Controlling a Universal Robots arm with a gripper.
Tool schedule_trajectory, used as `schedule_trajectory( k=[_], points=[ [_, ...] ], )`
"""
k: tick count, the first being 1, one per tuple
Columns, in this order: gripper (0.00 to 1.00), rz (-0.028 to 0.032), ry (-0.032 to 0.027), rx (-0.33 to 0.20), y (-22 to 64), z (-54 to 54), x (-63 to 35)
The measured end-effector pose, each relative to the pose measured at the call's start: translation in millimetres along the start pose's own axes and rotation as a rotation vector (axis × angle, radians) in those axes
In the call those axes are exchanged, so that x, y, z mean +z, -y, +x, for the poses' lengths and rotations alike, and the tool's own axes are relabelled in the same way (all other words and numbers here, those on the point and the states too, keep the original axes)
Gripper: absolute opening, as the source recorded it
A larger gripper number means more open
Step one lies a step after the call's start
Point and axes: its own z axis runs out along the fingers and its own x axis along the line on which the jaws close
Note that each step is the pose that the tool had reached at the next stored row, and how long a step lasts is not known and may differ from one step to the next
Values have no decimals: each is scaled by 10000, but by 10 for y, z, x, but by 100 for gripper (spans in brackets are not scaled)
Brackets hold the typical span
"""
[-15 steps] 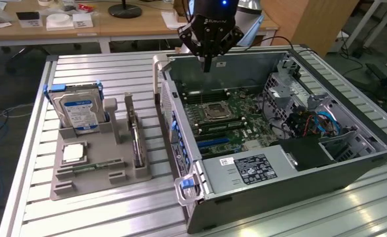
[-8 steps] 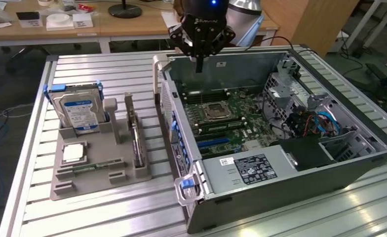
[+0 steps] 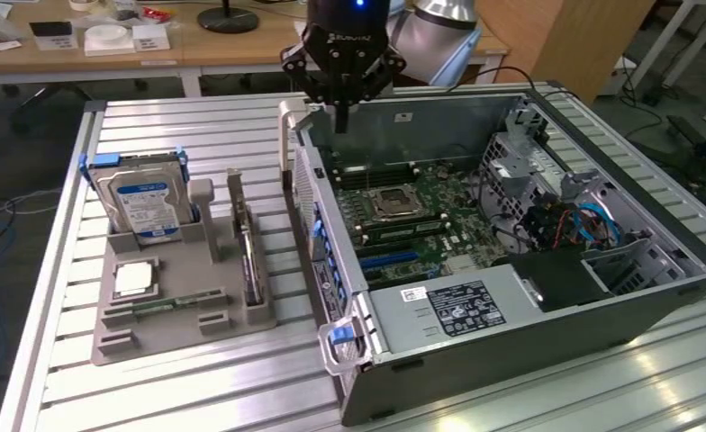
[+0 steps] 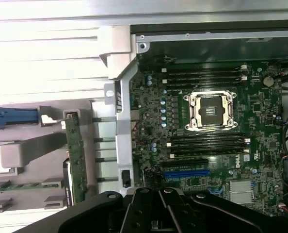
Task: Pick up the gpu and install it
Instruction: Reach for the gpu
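Black robot hand (image 3: 341, 121): clenched, empty, upper centre above open black computer case (image 3: 546, 337). Thin dark green-black gpu (image 3: 251, 270) card: upright in grey plastic holder (image 3: 149, 333), left of frame, untouched. Step: pickup approach; grasp likely needs fingers parted over the card's edge.

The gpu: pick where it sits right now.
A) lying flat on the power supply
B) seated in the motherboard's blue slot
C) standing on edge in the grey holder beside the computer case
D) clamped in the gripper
C: the gpu stands on edge in the grey holder, outside the computer case, while the gripper hangs shut above the case's far rim, holding nothing.
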Motion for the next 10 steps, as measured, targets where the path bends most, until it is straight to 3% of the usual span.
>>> schedule_trajectory(
  k=[10],
  points=[
    [11, 1, 0, 2, 9, 334, -8]
  ],
)
